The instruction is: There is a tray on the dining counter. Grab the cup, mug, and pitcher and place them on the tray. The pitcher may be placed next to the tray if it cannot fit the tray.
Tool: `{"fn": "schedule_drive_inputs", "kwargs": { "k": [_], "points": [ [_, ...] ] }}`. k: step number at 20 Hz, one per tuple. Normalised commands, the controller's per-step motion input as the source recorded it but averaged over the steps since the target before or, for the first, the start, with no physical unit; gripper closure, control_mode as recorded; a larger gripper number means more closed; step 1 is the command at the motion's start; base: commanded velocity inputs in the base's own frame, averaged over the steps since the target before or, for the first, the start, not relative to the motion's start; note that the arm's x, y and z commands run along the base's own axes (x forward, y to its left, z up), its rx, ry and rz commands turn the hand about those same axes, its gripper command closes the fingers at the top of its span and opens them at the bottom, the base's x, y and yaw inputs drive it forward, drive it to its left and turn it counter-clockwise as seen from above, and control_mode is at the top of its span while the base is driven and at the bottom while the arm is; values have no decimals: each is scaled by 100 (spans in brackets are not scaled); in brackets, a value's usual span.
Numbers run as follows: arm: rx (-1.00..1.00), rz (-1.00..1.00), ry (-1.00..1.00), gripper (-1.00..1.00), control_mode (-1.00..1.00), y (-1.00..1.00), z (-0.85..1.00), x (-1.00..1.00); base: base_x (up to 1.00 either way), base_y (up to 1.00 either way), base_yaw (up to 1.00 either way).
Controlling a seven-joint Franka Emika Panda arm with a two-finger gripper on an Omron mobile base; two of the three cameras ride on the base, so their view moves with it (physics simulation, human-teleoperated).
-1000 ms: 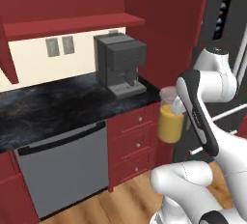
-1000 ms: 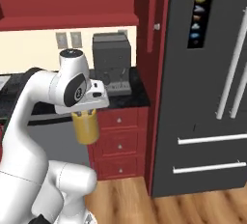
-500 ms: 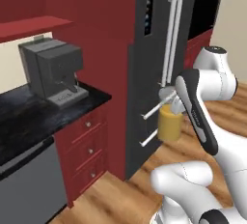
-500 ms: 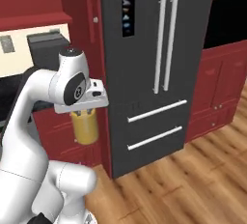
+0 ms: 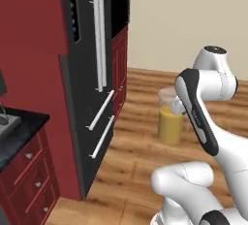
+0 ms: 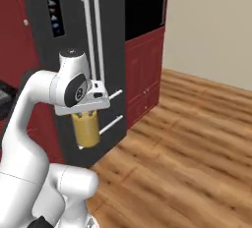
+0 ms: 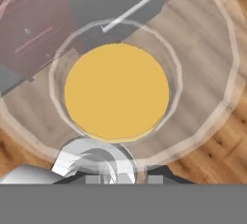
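The pitcher (image 5: 170, 127), clear with orange liquid in its lower part, hangs upright above the wooden floor. My gripper (image 6: 89, 110) is shut on its handle from above. In the right base view the pitcher (image 6: 86, 129) sits just under the white hand, in front of the fridge. The hand view looks straight down into the pitcher (image 7: 117, 90), with the orange liquid as a round disc and my gripper (image 7: 120, 177) at the handle. The tray, cup, mug and dining counter are out of view.
A tall black fridge (image 5: 99, 49) with long silver handles stands to the left, also seen behind the arm (image 6: 91, 40). Dark red cabinets with a built-in oven (image 6: 145, 8) lie beyond it. A black counter corner (image 5: 19, 132) is at far left. Wooden floor (image 6: 187, 138) stretches to a beige wall.
The whole picture has shifted as the base turns: the counter and coffee machine slid off to the left, and the fridge, floor and wall came in. The pitcher stays in the gripper.
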Motion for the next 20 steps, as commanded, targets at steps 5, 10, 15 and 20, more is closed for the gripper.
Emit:
{"fn": "schedule_drive_inputs", "kwargs": {
  "k": [5, 10, 15, 20],
  "points": [
    [0, 0, 0, 100, 100, 0, 0, 0, 0, 0, -67],
    [0, 0, 0, 100, 100, 0, 0, 0, 11, 0, -59],
    [0, 0, 0, 100, 100, 0, 0, 0, 50, 2, -44],
    [0, 0, 0, 100, 100, 0, 0, 0, 81, 18, -21]
  ]
}}
